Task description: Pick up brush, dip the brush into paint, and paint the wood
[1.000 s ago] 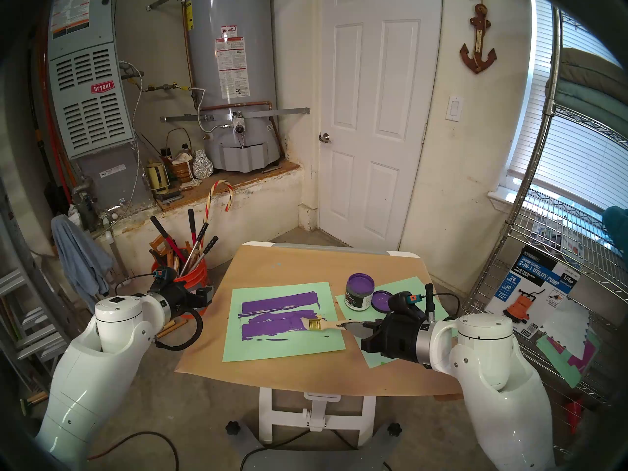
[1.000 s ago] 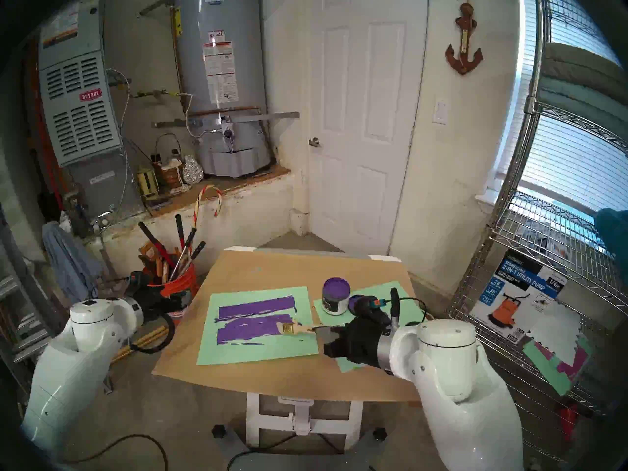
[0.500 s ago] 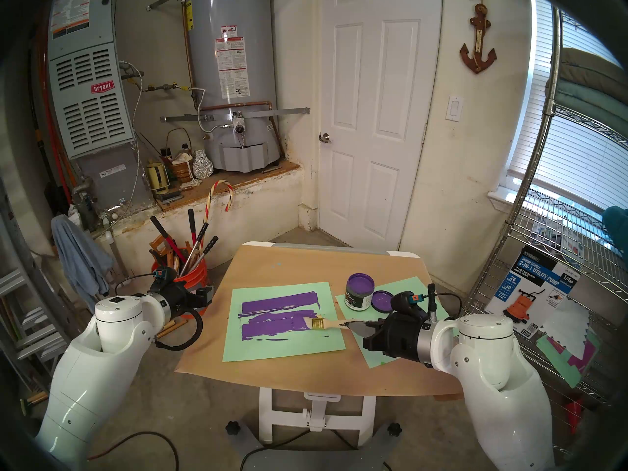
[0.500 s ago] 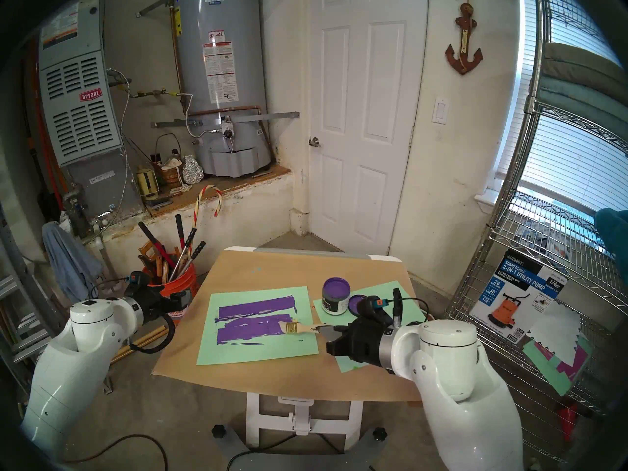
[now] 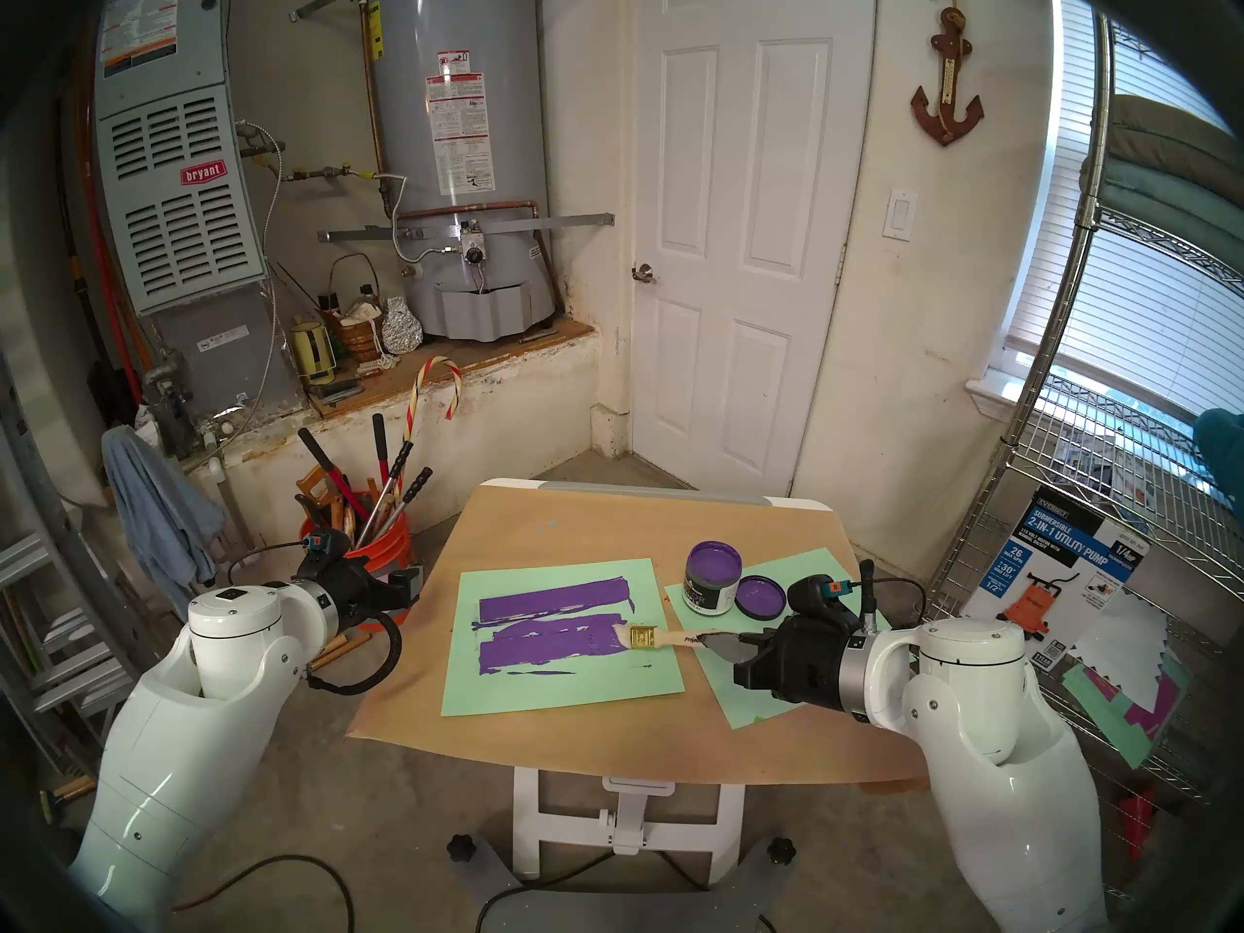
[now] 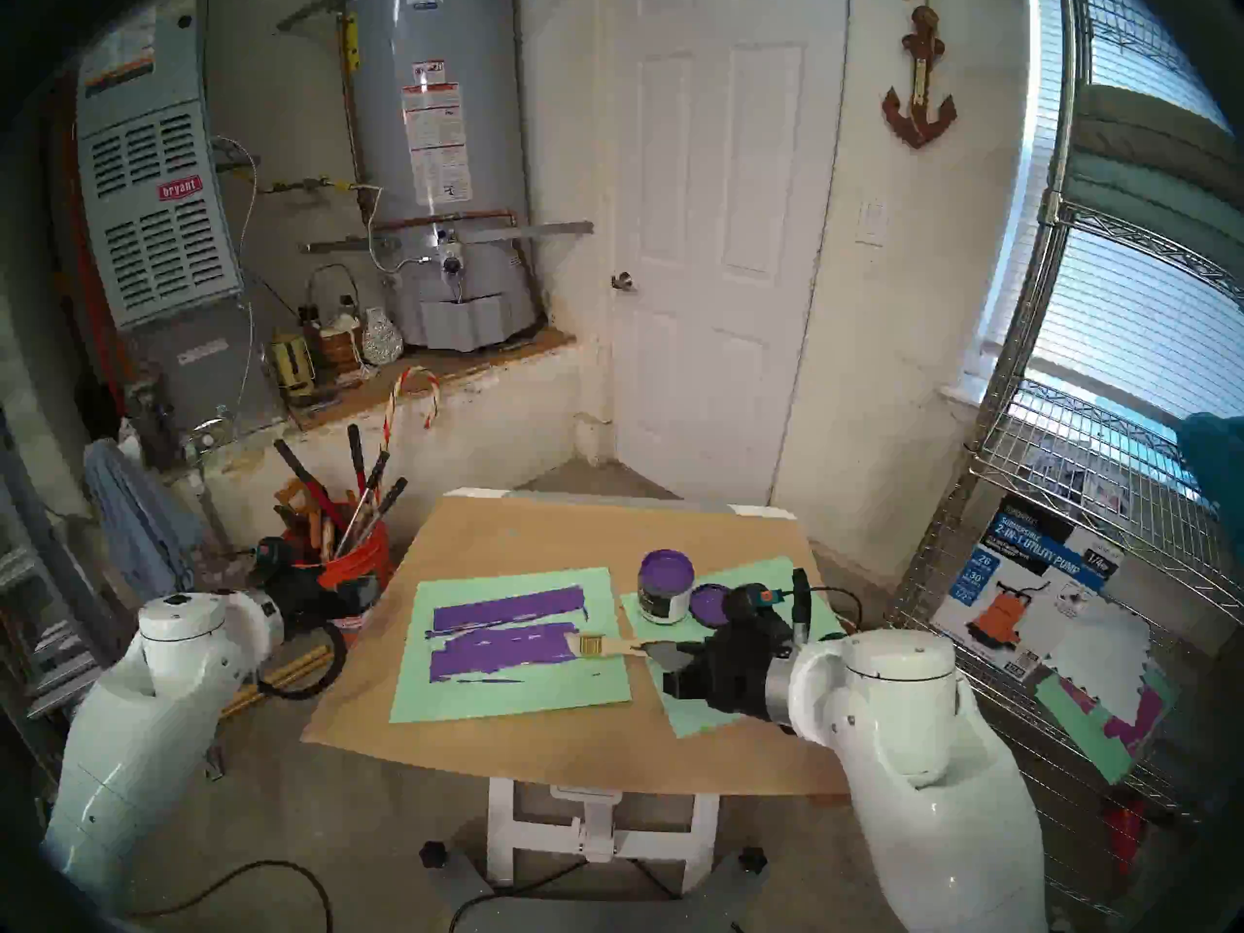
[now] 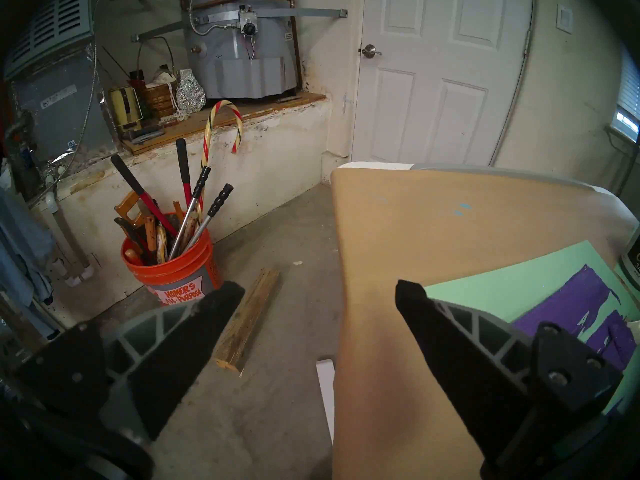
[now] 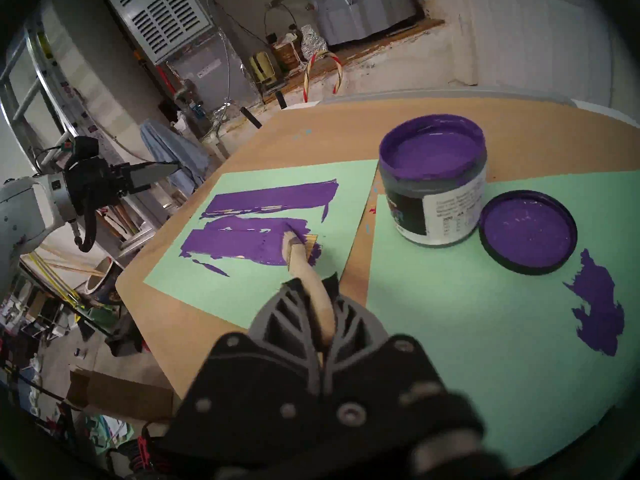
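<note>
Now, the table (image 5: 606,521) under its brown paper cover fills the middle of a garage corner, with a grey water heater (image 5: 458,137) and a white door (image 5: 740,238) behind it. On the cover lies a large green sheet (image 5: 559,703), and on that sheet sits the wood (image 5: 538,649), a strip almost wholly purple, with a flat purple stripe above it. The right gripper (image 8: 320,288) is clamped tight on the brush (image 8: 304,261) by the tail of its pale handle, likely for reach, and the bristles press onto the wood's right end where some bare grain shows. The paint (image 8: 433,178) stands open on a second green sheet just beside the stroke, handy for a reload, its lid (image 8: 528,233) flat next to it. Off the table's left edge the left gripper (image 7: 318,292) hangs with its fingers spread wide and empty, clear of the work, above a concrete floor and near an orange bucket (image 7: 173,261) of tools.
</note>
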Available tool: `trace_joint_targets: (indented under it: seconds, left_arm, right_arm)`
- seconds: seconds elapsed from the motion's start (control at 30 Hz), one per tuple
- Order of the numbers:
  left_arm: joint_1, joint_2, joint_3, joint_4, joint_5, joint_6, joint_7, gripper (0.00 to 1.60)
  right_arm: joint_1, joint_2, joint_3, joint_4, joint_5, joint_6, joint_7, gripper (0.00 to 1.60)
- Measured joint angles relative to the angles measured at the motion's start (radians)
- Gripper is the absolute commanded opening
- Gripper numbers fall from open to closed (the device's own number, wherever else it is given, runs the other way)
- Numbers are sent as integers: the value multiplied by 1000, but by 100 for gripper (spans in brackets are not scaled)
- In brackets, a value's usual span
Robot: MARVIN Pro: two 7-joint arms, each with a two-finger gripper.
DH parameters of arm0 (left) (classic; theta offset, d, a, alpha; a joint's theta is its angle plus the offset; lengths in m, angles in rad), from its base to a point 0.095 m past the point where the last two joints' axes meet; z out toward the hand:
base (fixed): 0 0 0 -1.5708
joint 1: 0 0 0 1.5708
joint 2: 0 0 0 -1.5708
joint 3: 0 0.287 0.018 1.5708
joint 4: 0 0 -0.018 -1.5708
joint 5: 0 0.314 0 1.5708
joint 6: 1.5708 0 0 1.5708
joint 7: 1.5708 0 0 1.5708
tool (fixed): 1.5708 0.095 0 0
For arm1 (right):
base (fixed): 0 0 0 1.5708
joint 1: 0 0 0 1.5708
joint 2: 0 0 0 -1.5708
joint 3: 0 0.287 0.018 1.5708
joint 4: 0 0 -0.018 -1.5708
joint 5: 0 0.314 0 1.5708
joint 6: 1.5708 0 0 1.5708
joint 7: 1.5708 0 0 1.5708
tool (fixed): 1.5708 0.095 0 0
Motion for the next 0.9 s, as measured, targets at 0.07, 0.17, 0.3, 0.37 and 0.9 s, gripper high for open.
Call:
trace_joint_targets:
  seconds: [0.07,0.17,0.3,0.37,0.9]
  left_arm:
    - [0,0,0,0,0,0,0,160]
    - [0,0,0,0,0,0,0,160]
    - [0,0,0,0,0,0,0,160]
    - [0,0,0,0,0,0,0,160]
    - [0,0,0,0,0,0,0,160]
  right_arm:
    - [0,3,2,0,0,-1,0,0]
    - [0,7,5,0,0,-1,0,0]
    - [-1,12,9,-1,-1,-1,0,0]
    - [-1,13,11,-2,-1,-1,0,0]
    - [-19,31,35,-6,-1,-8,0,0]
